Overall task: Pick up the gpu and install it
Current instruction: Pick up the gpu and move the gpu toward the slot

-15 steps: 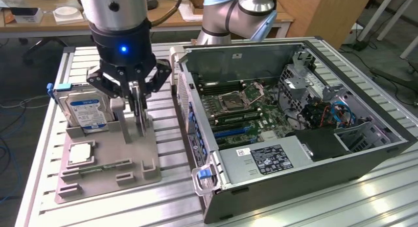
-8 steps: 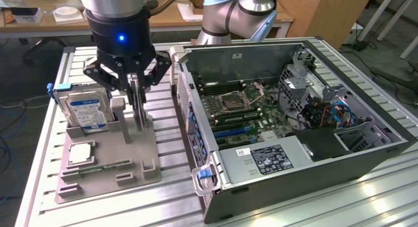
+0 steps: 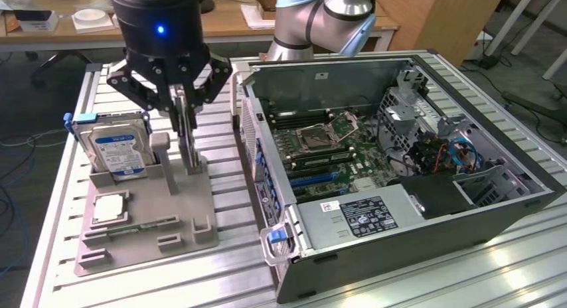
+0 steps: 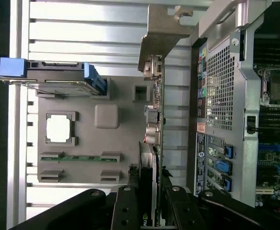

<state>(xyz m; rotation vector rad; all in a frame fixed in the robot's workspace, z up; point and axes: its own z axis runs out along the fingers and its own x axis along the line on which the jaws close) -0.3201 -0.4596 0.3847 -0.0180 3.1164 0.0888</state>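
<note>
A slatted metal workbench (image 3: 496,268) carries an open computer case (image 3: 425,222) on the exterior view's right and a grey parts holder (image 3: 151,238) on its left, with office desks behind. The gpu (image 3: 188,152) stands on edge in that holder, just beside the hard drive (image 3: 115,152). A processor chip (image 3: 106,208) and a memory stick (image 3: 133,227) lie in the same holder. The claw (image 3: 183,119) reaches down from above and pinches the card near its top edge, one finger on each flat face. In the wrist view the gpu (image 4: 154,120) runs edge-on out from the claw (image 4: 151,211) toward its silver bracket (image 4: 161,28). Whether the card's lower edge rests in its slot or has just cleared it is hard to tell.

The card looks light, thin and stiff, yet fragile, with bare circuitry and a fan on one side. The flat faces near the upper edge seem the sound place to hold, clear of the fan and the connector edge below. The bracket end is probably heavier, so an off-centre grip could let it tilt.
</note>
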